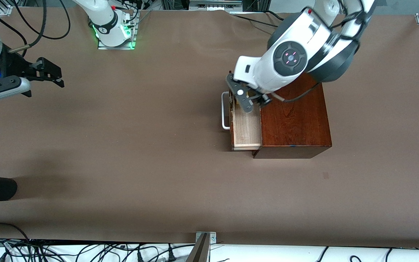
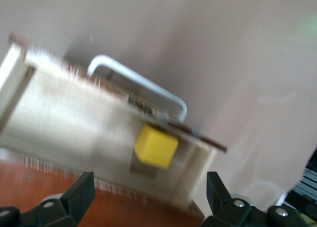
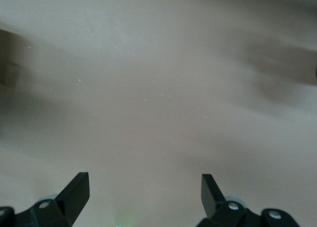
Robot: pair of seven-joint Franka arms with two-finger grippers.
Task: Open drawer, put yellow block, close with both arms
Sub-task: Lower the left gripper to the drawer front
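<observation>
With the yellow block (image 2: 156, 146) apparently resting in the open drawer (image 1: 246, 127), left gripper (image 1: 243, 98) above it, jaws apart, should move out past the drawer's front to the handle side. Right gripper (image 1: 51, 74), jaws apart, waits over bare table (image 1: 140, 163) nr right arm's end.

Box (image 1: 296, 123), right of centre in the front view: glossy reddish-brown wood with visible grain. Drawer (image 1: 246, 128): pale unfinished-looking wood, matt. Handle (image 1: 225, 111): smooth white metal bar. Yellow block (image 2: 156, 147): smooth, matt faces. Worktop (image 1: 140, 145): matt brown covering, faintly creased at upper centre. Arm shells (image 1: 289, 54): glossy white plastic, grey joints.
</observation>
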